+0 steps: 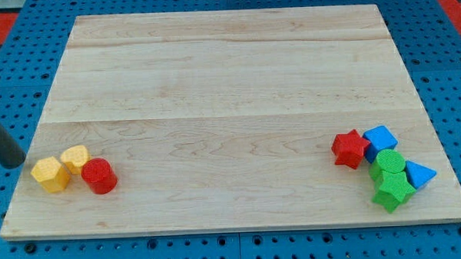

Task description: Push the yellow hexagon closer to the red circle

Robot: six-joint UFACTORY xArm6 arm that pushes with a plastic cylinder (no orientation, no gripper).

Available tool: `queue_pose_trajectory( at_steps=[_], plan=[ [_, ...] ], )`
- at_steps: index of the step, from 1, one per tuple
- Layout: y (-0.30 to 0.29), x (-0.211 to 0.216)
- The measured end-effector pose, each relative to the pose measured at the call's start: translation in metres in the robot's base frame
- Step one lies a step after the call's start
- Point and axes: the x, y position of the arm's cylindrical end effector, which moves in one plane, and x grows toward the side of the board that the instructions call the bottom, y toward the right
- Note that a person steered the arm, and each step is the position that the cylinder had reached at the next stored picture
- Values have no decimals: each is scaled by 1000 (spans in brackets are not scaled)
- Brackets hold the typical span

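Note:
The yellow hexagon lies near the board's lower left corner. The red circle sits just to its right, a small gap apart. A second yellow block lies between them, a little toward the view's top, touching or nearly touching both. My rod comes in from the view's left edge, and my tip rests at the board's left edge, just left of the yellow hexagon and slightly above it, not touching it.
At the lower right lies a cluster: a red star, a blue block, a green circle, a green star and a blue triangle. The wooden board lies on a blue pegboard.

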Motion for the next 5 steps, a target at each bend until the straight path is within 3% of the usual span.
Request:
queue_pose_trajectory(
  at_steps=[5],
  plan=[
    [73,24]
  ],
)
